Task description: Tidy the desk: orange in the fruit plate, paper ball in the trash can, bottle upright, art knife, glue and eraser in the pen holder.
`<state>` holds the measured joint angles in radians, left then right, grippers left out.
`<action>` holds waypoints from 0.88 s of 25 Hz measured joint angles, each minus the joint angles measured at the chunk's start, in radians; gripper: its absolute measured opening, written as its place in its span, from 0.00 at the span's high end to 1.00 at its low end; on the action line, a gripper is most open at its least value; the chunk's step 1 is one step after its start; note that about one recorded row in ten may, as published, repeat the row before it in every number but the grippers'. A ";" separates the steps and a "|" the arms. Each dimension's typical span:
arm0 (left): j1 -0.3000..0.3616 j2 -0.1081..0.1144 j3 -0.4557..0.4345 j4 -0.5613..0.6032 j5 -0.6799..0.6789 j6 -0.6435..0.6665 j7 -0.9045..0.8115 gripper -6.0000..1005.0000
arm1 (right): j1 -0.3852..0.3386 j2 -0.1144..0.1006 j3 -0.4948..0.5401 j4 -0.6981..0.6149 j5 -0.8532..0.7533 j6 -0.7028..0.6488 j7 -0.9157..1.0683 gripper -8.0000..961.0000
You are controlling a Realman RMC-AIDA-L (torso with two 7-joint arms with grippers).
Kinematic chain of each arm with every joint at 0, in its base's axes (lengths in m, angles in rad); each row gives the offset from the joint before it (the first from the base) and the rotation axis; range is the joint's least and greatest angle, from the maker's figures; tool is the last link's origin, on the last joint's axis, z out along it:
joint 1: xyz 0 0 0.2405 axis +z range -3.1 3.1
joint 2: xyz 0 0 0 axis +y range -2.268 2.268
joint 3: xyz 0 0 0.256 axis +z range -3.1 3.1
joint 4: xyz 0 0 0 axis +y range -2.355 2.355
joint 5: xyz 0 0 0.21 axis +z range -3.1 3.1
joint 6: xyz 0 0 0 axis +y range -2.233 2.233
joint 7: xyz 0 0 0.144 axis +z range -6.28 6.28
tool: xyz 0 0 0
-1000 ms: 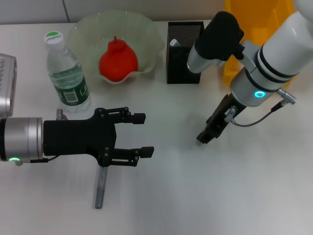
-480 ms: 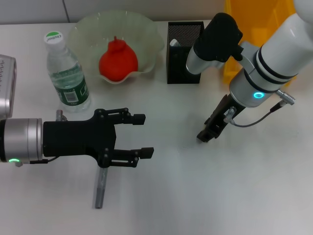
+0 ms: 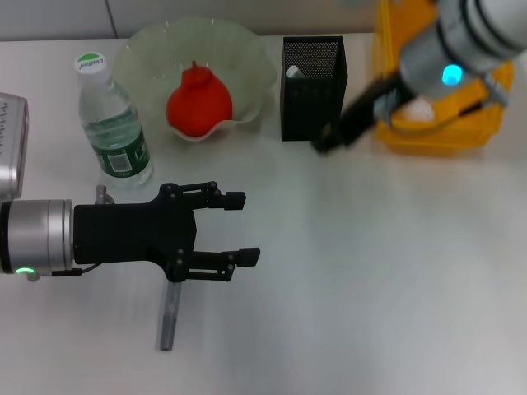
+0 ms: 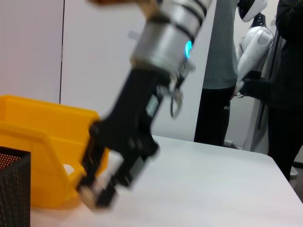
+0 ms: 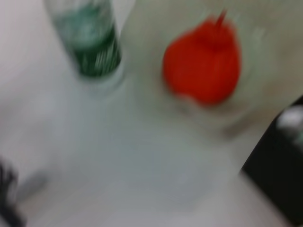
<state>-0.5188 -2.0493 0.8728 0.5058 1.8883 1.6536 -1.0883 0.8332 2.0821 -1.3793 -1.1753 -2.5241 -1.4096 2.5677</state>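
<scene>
The orange (image 3: 198, 103) lies in the fruit plate (image 3: 247, 51). To its left the bottle (image 3: 111, 123) stands upright. My left gripper (image 3: 240, 227) hangs open over the desk (image 3: 370, 288), with the grey glue (image 3: 169, 317) lying under it. My right gripper (image 3: 323, 146) is in the air just right of the pen holder (image 3: 313, 78). In the left wrist view the right gripper (image 4: 97, 196) is shut on a small tan block, the eraser (image 4: 86, 192). A white lump, the paper ball (image 3: 420, 108), lies in the trash can (image 3: 436, 138). A pale tip (image 3: 295, 72) shows inside the pen holder.
A grey device (image 3: 8, 140) sits at the desk's left edge. The trash can (image 4: 42, 137) stands right beside the pen holder (image 4: 14, 184). People and another robot stand beyond the desk's far side in the left wrist view.
My right gripper has lifted off the desk's middle right and swung back toward the pen holder. The left arm has not moved.
</scene>
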 joint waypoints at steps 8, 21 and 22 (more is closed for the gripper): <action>0.003 -0.005 -0.001 0.002 0.000 0.005 0.001 0.23 | -0.004 -0.001 0.107 -0.085 0.001 0.085 0.023 0.53; 0.005 -0.006 -0.005 0.009 0.000 0.008 0.004 0.24 | 0.042 -0.003 0.101 0.118 -0.008 0.332 0.008 0.47; 0.005 -0.006 -0.005 0.009 0.000 0.009 0.004 0.24 | 0.046 -0.004 0.100 0.133 -0.008 0.345 0.007 0.47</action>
<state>-0.5139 -2.0555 0.8682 0.5149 1.8883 1.6622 -1.0844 0.8787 2.0784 -1.2796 -1.0425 -2.5318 -1.0644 2.5747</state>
